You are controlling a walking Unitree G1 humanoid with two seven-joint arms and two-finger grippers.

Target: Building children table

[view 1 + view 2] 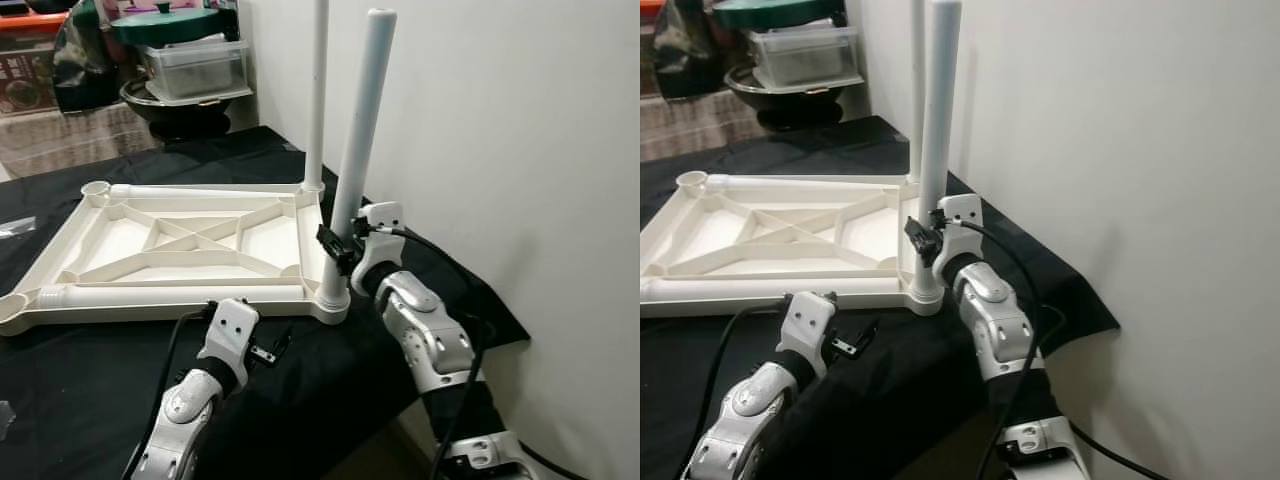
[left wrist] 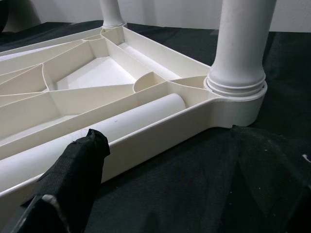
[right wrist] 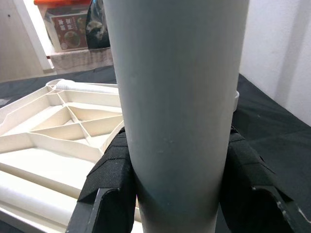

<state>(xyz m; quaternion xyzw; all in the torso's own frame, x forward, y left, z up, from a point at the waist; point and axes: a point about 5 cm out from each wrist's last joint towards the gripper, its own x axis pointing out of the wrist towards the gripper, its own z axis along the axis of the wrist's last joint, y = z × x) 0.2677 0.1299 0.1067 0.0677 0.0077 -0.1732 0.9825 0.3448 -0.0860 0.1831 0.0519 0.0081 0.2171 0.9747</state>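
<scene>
The cream tabletop (image 1: 190, 245) is seen lying underside up on the black cloth (image 1: 90, 390). A white leg (image 1: 355, 150) stands upright in its near right corner socket and is clamped low down by the right gripper (image 1: 340, 250). The left gripper (image 1: 268, 350) is seen near the tabletop's near edge; its fingers are wide open.

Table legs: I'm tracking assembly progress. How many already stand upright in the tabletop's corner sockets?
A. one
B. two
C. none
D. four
B: two white legs stand in the upside-down tabletop's right-hand corners; the right gripper clamps the nearer one.
</scene>
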